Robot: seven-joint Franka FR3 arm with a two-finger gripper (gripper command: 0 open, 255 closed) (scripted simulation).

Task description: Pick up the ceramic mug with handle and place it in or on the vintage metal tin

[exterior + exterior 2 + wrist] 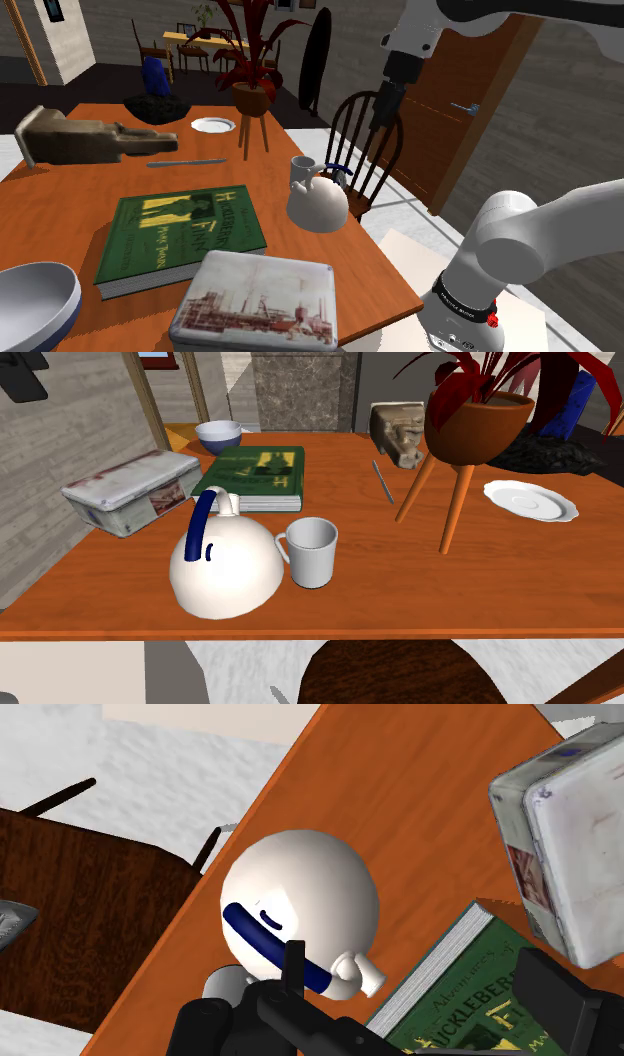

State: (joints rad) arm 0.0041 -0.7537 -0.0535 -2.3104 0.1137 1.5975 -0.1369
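The bench (480, 592) is smooth orange-brown wood with a soft sheen. The mug (312, 552) is plain white and smooth (what it is made of does not plainly show). The domed white kettle (225, 572) looks smooth and faintly glossy. The tin (130, 490) has pale, worn-looking sides and a faded printed lid. The book (255, 472) has a matt green cover.

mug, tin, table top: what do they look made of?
Mug: plain white, smooth, with a faint sheen. It could be glazed ceramic, but the look leaves it open.
Tin: lidded box with rounded corners, printed pictures and pale grey edges. Probably painted metal, not certain.
Table: even orange-brown, matte, wood-coloured, with faint streaks of grain showing.
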